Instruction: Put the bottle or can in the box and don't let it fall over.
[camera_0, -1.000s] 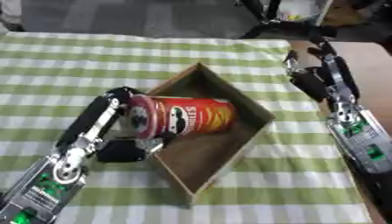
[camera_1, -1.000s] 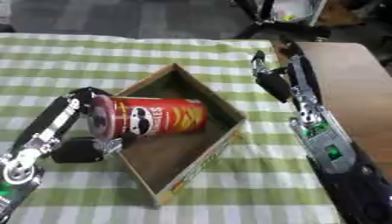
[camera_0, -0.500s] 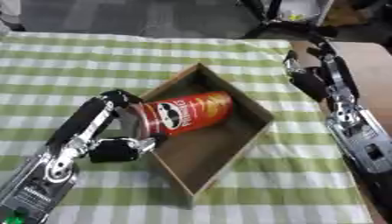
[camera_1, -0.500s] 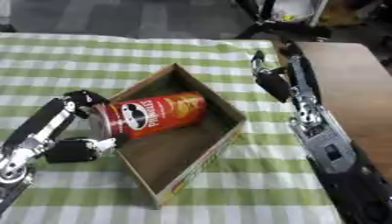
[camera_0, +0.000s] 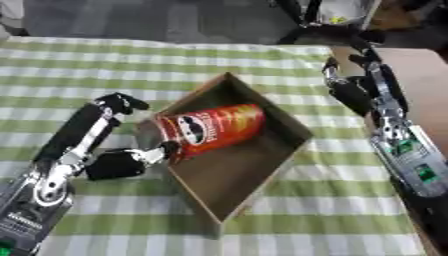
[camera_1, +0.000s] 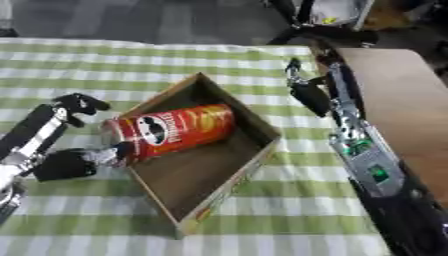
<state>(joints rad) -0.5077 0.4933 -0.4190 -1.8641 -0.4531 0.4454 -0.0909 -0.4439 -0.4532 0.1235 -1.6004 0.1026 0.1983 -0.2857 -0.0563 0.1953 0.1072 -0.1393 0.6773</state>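
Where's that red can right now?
The red can lies tilted across the left wall of the cardboard box, centre of view, beside the left hand.

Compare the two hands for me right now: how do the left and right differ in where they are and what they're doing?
The left hand is at the near-left wall of the box, its thumb touching the lower end of the red can; the right hand hangs beyond the box's far right side, touching nothing. The left hand's fingers are spread open beside the tilted can; the right hand's are loosely bent. Neither hand grips anything.
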